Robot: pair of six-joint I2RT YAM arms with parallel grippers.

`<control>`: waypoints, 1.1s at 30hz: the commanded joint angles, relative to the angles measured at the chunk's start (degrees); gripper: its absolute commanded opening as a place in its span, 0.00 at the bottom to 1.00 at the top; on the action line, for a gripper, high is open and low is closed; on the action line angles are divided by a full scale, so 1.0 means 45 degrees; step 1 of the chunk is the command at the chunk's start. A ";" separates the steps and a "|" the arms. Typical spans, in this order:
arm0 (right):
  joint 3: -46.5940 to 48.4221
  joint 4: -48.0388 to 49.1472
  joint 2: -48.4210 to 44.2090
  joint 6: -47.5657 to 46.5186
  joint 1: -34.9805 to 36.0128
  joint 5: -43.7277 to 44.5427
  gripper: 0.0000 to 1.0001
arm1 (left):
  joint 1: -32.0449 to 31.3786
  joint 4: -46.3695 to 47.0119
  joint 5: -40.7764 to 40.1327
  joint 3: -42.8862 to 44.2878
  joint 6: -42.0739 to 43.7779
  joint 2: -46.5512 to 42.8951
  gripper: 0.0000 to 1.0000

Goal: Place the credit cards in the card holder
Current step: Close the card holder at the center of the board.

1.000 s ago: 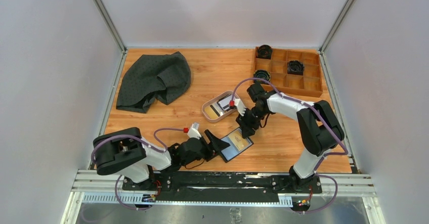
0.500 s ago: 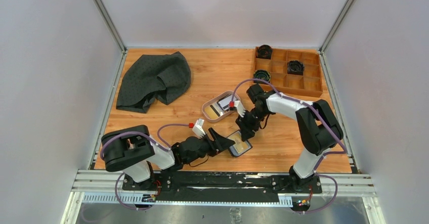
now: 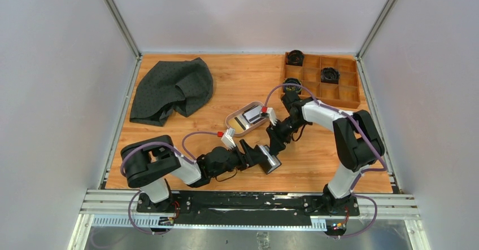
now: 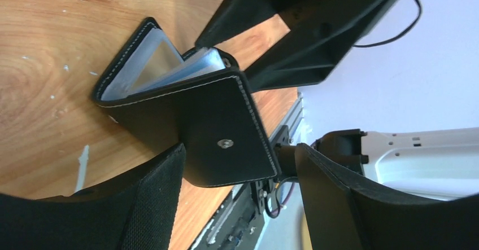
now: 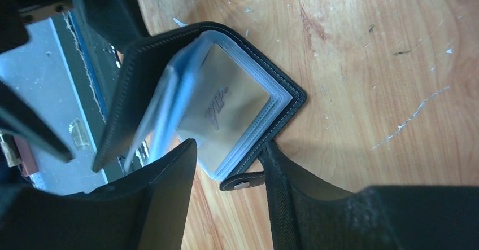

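Near the table's (image 5: 367, 64) front edge, between the two arms, the card holder (image 3: 270, 161) stands half folded on the wood. One cover is raised, and a gold-tan card (image 5: 226, 106) sits in a clear pocket. The left gripper (image 4: 240, 159) has its jaws wide apart with the raised cover between them. The right gripper (image 5: 229, 148) straddles the holder's corner by the snap tab, and I cannot tell whether it pinches. More credit cards (image 3: 239, 124) lie in the oval tray (image 3: 230, 118) just behind.
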 commanded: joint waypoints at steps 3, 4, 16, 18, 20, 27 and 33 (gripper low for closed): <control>0.0325 -0.0566 0.0128 0.0233 -0.0610 -0.1058 0.51 | 0.0186 0.0478 0.0380 0.0522 0.0467 0.0704 0.70; 0.0325 -0.0567 0.0111 0.0231 -0.0658 -0.1075 0.51 | 0.0190 0.0256 0.0249 0.0533 0.0457 0.0655 0.69; 0.0301 -0.0246 -0.0473 0.0459 -0.0805 0.0010 0.48 | 0.0509 -0.4313 -0.0796 0.1346 0.0825 -0.0141 0.47; 0.0231 -0.0131 -0.0703 0.0466 -0.0805 0.0261 0.46 | 0.0564 -0.4948 -0.0890 0.1585 0.1004 -0.0143 0.47; 0.0198 -0.0118 -0.0879 0.0408 -0.0797 0.0499 0.45 | 0.0641 -0.5401 -0.0834 0.1831 0.1122 -0.0031 0.47; 0.0065 -0.0034 -0.1470 0.0242 -0.0793 0.1315 0.46 | 0.0726 -0.6743 -0.0777 0.2576 0.1203 0.0611 0.47; -0.0117 -0.0118 -0.1652 0.0071 -0.0451 0.2181 0.46 | 0.0726 -0.7060 -0.0833 0.2606 0.1170 0.0758 0.46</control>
